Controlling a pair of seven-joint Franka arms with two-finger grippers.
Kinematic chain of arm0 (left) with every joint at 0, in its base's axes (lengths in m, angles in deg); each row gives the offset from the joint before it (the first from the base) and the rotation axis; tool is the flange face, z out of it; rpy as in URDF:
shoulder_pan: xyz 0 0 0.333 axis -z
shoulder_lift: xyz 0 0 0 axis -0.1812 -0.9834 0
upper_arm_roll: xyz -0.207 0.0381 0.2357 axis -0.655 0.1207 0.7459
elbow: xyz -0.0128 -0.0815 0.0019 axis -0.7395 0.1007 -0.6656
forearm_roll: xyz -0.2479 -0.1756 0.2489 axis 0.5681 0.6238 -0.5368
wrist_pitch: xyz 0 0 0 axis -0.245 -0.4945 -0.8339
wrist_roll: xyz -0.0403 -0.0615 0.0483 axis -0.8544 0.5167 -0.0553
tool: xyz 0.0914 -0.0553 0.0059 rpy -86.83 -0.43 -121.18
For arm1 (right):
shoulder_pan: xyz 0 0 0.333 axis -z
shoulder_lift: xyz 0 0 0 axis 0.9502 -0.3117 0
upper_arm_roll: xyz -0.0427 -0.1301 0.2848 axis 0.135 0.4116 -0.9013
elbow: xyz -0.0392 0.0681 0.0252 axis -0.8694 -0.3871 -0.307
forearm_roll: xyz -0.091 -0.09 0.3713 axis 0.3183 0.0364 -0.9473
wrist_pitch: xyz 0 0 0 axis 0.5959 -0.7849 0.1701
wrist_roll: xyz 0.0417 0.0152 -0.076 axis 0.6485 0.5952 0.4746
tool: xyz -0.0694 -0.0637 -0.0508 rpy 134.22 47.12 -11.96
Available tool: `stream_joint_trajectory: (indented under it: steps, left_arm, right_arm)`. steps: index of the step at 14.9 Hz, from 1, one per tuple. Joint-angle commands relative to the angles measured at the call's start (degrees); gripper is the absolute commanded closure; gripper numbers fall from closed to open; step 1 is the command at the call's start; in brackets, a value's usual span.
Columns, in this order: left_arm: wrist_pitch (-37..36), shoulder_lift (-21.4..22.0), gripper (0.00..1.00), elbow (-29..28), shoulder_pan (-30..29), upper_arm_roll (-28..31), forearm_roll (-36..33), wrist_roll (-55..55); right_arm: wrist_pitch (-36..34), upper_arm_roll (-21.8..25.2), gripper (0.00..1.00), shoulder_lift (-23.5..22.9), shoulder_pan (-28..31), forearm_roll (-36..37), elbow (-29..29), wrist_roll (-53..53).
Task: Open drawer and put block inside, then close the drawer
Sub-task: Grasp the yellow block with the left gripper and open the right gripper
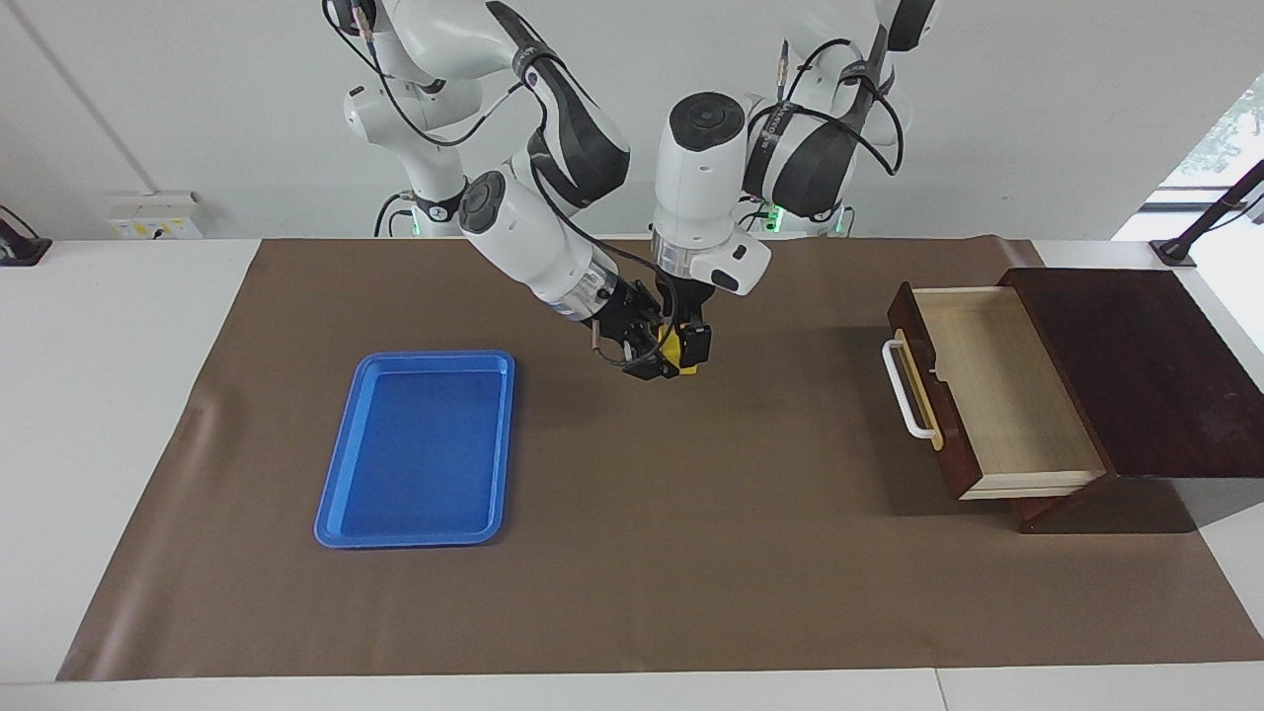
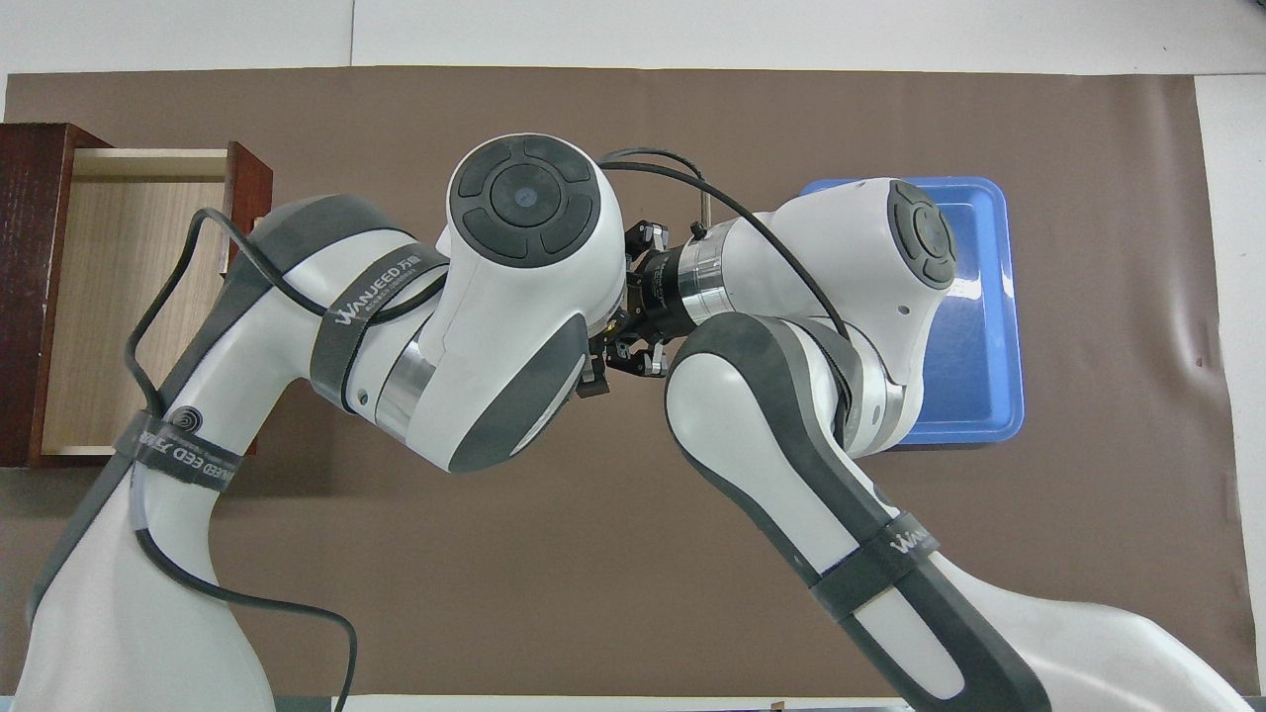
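Both end effectors meet at the block [image 1: 674, 348] mid-worktop: right end effector [image 1: 647, 357], left end effector [image 1: 691, 348]. I can't tell which one clamps it. I'd carry with the left arm; the open drawer [image 1: 997, 395] sits at its end.

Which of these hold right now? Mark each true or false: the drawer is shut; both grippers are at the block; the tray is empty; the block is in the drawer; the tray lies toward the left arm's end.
1. The drawer is shut. False: it is pulled open, its pale inside bare.
2. The left gripper and right gripper meet at the block. True.
3. The tray is empty. True.
4. The block is in the drawer. False: it is up between the grippers, over the mat.
5. The tray lies toward the left arm's end. False: the right arm's end.
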Motion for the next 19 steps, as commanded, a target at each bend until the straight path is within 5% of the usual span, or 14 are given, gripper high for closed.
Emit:
stream_joint_trajectory:
  steps: [1, 2, 8, 9, 11, 12, 16, 19]
  left_arm:
    - [-0.3, 0.9, 0.74, -1.3, 1.4, 0.7, -2.2, 0.8]
    - [-0.2, 0.9, 0.98, -1.5, 1.8, 0.7, -2.5, 0.7]
    - [-0.3, 0.9, 1.0, -1.3, 1.9, 0.7, -2.6, 0.6]
    - [-0.3, 0.9, 1.0, -1.3, 1.9, 0.7, -2.6, 0.6]
    - [-1.1, 0.8, 1.0, -0.7, 1.6, 0.8, -2.6, 0.5]
    - [-2.5, 0.9, 1.0, -0.1, 1.2, 0.9, -2.8, 0.5]
    - [-6.0, 1.2, 1.0, 2.0, -0.1, 1.6, -2.8, -2.0]
    - [-7.5, 6.3, 1.0, 1.8, -5.8, 1.6, -2.0, -6.8]
  right_arm:
    - [1.0, 0.1, 1.0, -0.2, -0.1, -1.6, -0.2, 0.1]
    - [1.0, 0.1, 1.0, -0.2, 0.0, -1.6, -0.2, 0.0]
    - [0.9, 0.1, 1.0, -0.2, 0.2, -1.8, -0.1, 0.0]
    - [0.8, 0.1, 0.59, -0.2, 0.2, -1.8, -0.2, -0.1]
    - [0.5, 0.1, 0.14, -0.2, 0.4, -1.8, -0.3, -0.3]
    - [0.3, 0.1, 0.0, -0.1, 0.6, -1.7, -0.3, -0.2]
    - [-3.9, 0.3, 0.0, 1.2, 4.8, -1.6, -0.4, 0.3]
    - [-10.1, 0.5, 0.0, 3.2, 10.4, -1.4, 0.1, 2.9]
